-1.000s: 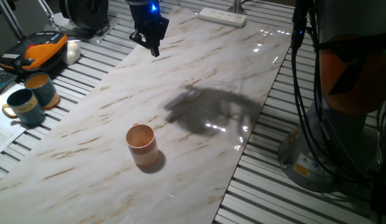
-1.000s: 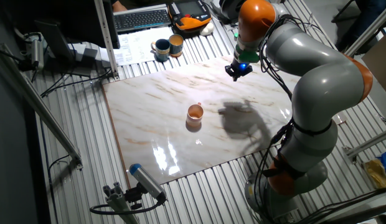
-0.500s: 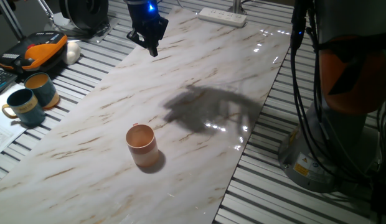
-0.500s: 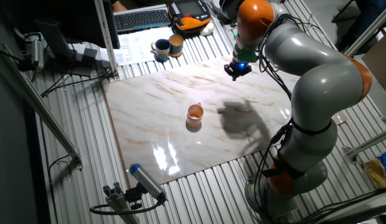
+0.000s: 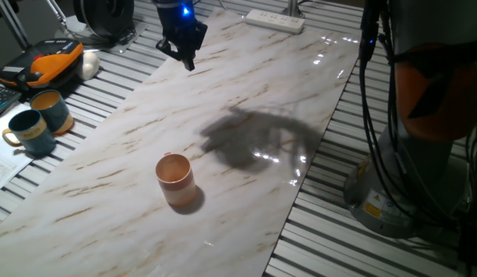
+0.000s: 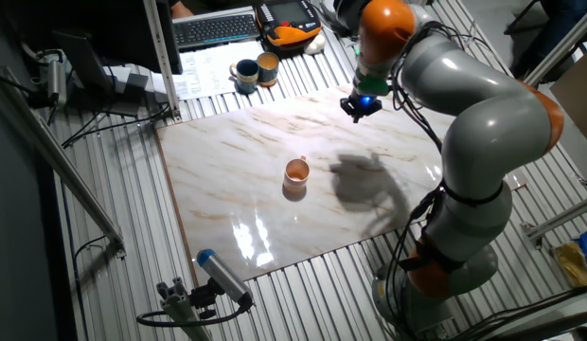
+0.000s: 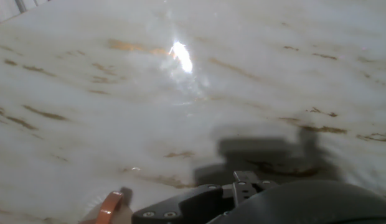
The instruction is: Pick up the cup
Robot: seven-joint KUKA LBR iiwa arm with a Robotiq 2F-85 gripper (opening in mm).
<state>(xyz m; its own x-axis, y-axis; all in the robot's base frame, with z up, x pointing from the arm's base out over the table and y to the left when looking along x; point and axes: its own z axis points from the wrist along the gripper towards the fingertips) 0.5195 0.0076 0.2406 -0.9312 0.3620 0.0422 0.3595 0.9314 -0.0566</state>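
Marble filled one fixed view, where we saw the cup (image 5: pixel 175 179) upright at lower centre and the gripper (image 5: pixel 186 54) hanging above the slab's (image 5: pixel 246 92) top edge, well apart from it, its fingers too dark for us to tell whether they were spread. From the other fixed view we found the cup (image 6: pixel 296 171) mid-frame and the gripper (image 6: pixel 360 105) upper right of it. Through the hand view we saw veined marble (image 7: pixel 118 93), dark housing along the bottom edge and part of the orange cup at lower left.

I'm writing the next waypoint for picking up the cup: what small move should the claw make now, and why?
Probably carry the claw across the marble slab toward the cup. The claw hangs over the slab's far end holding nothing, while the cup stands upright, alone, well away from it; the hand view shows bare marble and part of the cup at lower left.
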